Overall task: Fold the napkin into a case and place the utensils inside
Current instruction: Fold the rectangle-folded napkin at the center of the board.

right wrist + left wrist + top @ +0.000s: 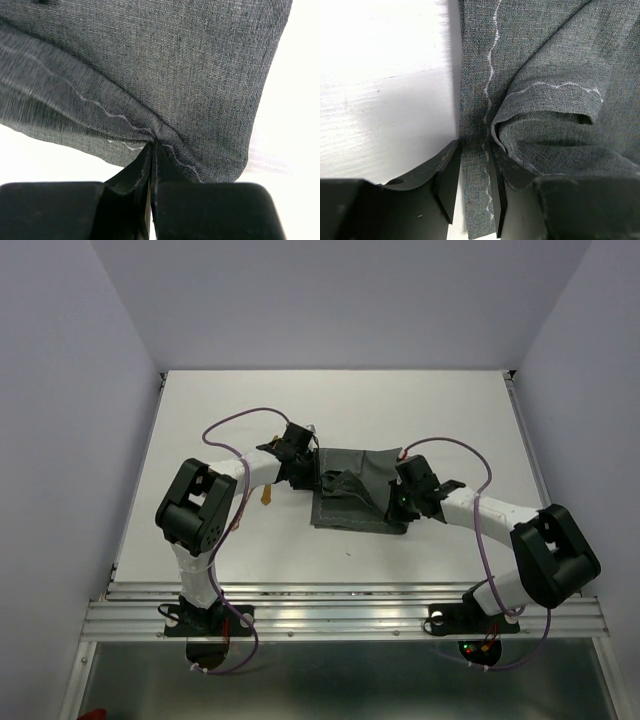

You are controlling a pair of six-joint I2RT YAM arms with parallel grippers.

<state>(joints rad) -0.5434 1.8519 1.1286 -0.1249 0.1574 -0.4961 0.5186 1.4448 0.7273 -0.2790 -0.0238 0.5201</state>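
The napkin (352, 492) lay rumpled at the centre of the top view, partly doubled over itself and not yet the long flat case the task wanted, so both tools were at its edges, probably to drag a fold across. The right gripper (152, 146) was clenched on the cloth. In its wrist view the jaws met at the lower centre of the frame, and the pale stitched hem puckered into a crease exactly where they met, which read as a firm pinch on the napkin's right-hand border. The left gripper (476, 152) stood astride the opposite hem, its fingers (447, 172) half apart with the stitched strip running down between them. Whether they pressed that strip or merely flanked it could not be told. Holding opposite borders would keep the cloth taut while one side travelled, which seemed the reason for the symmetric hold. The left arm rose from the lower left of the top view, bent at an elbow at mid-left, and reached rightward to the cloth's left edge. The right arm mirrored it from the lower right, its forearm angled up and left. One orange-brown utensil (267, 496) showed on the table (430, 410) just left of the napkin, partly hidden beneath the left forearm. The second was partly visible farther left.
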